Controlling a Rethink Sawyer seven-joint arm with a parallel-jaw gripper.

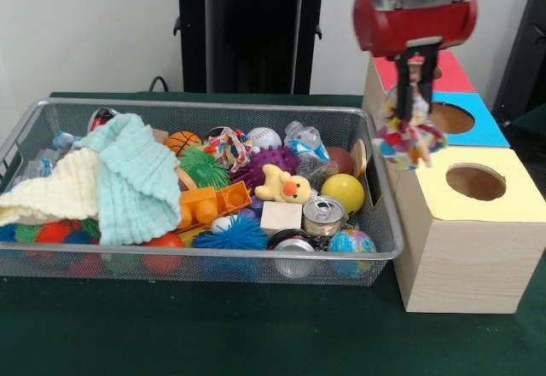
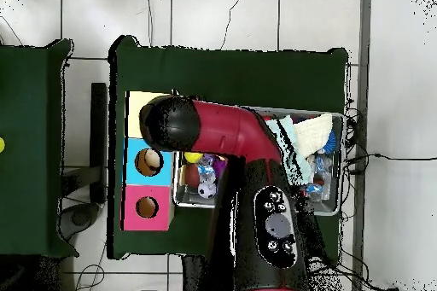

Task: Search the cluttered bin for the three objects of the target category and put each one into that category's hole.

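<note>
Pale wooden box with the yellow face and its round hole (image 1: 475, 182) stands nearest, just right of the wire basket (image 1: 205, 261). Inside the basket, a mint cloth (image 1: 132, 176) drapes over balls, and another spotted fabric piece (image 1: 229, 147) lies behind. Above the boxes, the gripper (image 1: 415, 95) is clamped on a spotted fabric piece (image 1: 411, 137). Overhead, the arm (image 2: 230, 134) covers part of this.

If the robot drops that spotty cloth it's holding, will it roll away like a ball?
Probably not. The spotty cloth hangs limp and ruffled from the gripper, so it looks floppy and light. Its frills dangle loosely below the fingers, so it would likely crumple where it lands. It hangs beside the yellow box's hole, not yet over it.
</note>
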